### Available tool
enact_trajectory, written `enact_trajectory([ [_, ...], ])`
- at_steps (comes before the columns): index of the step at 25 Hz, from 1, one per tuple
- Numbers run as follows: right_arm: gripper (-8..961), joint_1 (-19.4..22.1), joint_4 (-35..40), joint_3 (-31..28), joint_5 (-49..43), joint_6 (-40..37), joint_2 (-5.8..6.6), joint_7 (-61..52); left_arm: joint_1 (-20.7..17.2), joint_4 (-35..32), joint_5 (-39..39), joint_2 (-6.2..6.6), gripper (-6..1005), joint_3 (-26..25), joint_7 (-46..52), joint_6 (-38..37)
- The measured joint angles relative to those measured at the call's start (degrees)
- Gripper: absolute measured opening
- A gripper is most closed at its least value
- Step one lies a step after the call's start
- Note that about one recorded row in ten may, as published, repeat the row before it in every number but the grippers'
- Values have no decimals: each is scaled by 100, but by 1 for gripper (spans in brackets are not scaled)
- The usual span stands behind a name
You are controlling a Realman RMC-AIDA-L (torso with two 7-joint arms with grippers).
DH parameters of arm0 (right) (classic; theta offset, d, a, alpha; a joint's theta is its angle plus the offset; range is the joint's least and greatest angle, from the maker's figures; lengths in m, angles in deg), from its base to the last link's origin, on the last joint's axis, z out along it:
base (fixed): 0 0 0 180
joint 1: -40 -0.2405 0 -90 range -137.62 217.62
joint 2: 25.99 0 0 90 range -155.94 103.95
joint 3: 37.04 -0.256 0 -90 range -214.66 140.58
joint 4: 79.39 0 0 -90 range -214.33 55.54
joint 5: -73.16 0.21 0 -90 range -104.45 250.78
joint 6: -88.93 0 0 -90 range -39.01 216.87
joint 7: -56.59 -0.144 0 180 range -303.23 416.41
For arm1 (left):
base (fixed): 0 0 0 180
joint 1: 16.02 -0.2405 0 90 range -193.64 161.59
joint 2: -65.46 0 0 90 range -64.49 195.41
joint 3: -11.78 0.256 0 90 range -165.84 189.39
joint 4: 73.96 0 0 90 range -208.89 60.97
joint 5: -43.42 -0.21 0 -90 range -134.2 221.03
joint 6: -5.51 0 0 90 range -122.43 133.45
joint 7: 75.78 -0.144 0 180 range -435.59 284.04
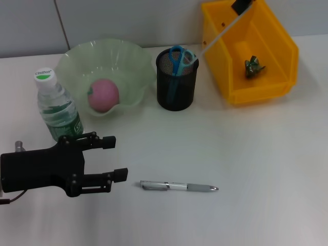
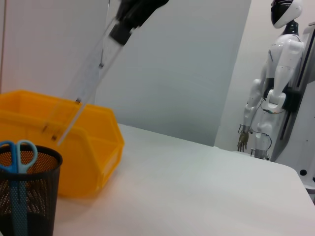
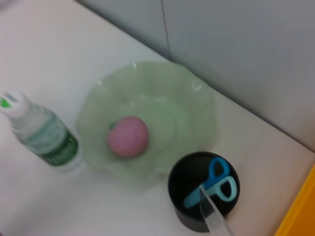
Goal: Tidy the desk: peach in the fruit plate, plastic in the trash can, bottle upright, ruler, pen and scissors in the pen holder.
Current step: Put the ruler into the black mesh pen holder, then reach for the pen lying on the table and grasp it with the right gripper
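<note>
Right claw (image 1: 241, 6) grips the ruler (image 1: 220, 33) by its top end, tip over the pen holder (image 1: 177, 79); stiff, slick, light. Left claw (image 1: 117, 158) gapes open, idle above the bench (image 1: 246, 154).

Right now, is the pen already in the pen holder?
No. In the head view the pen lies flat on the desk, well apart from the pen holder.

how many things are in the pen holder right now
1: the scissors stand handles-up inside the pen holder, and the ruler, held by the right gripper, has its lower tip at the rim. Anything lower inside is hidden by the mesh.
</note>
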Motion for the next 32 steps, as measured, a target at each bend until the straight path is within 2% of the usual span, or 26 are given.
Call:
enact_trajectory([
  [6,9,-234,-263,297,-341,515,-310,-46,-2,15,-3,-18,799,0,-18,5],
  [8,9,-282,-409,379,-392,707,-371,-47,-2,46,-5,-23,799,0,-24,6],
  [17,10,-429,-1122,652,-475,1342,-502,-100,5,132,11,-23,799,0,-75,-17],
  [25,10,-426,-1329,655,-536,1651,-650,-98,2,132,14,-23,799,-1,-75,-35],
  [32,153,-342,-1217,639,-540,1812,-759,-101,9,131,19,-23,799,0,-82,-81],
])
